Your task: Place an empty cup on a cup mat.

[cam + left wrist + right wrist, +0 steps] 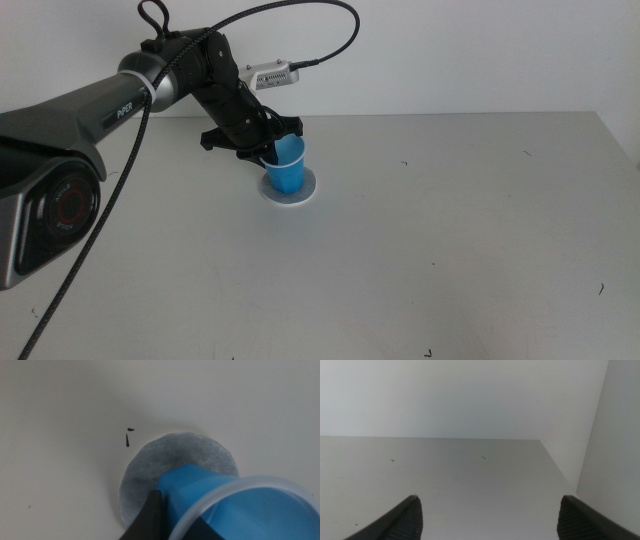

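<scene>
Your left gripper (272, 150) clamps the small blue plastic cup (287, 165) by its rim. The cup stands on the round grey cup mat (290, 189). Your right gripper (487, 520) waits with jaws wide apart, empty.

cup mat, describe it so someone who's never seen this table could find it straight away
On the pale grey table, follow the left arm in from the left to its gripper, which grips a bright blue cup. The cup mat lies flat directly under that cup. It is a round disc with a mottled grey top and thin white edge, slightly wider than the cup.
</scene>
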